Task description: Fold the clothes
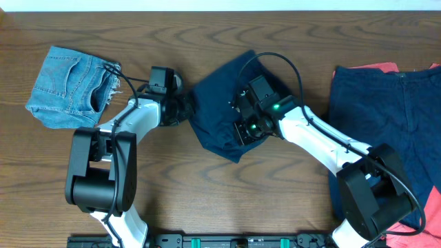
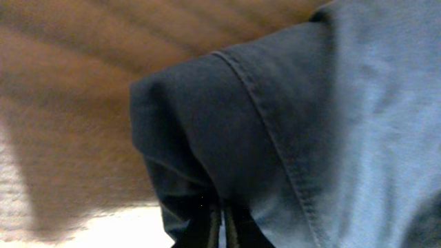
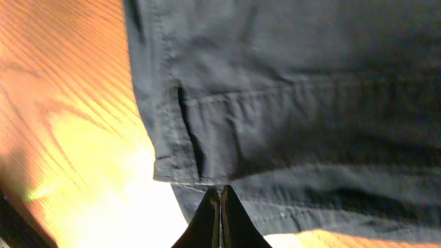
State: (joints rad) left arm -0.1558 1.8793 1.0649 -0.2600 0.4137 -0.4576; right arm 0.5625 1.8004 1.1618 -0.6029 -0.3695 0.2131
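The clothes lie in three places. Dark navy shorts (image 1: pixel 220 103), folded into a bundle, sit mid-table. My left gripper (image 1: pixel 187 107) is at their left edge, shut on a bunched fold of the navy shorts (image 2: pixel 207 138) that runs down between its fingers (image 2: pixel 215 231). My right gripper (image 1: pixel 241 128) is over the bundle's lower part. It is shut, with its tips (image 3: pixel 220 193) against the hem of the navy cloth (image 3: pixel 289 117). No cloth shows between them. Small light-blue denim shorts (image 1: pixel 72 86) lie folded at far left.
At the right edge a large navy garment (image 1: pixel 386 117) lies spread over a coral-red piece (image 1: pixel 375 67). Bare wooden tabletop (image 1: pixel 227 200) runs along the front between the two arm bases.
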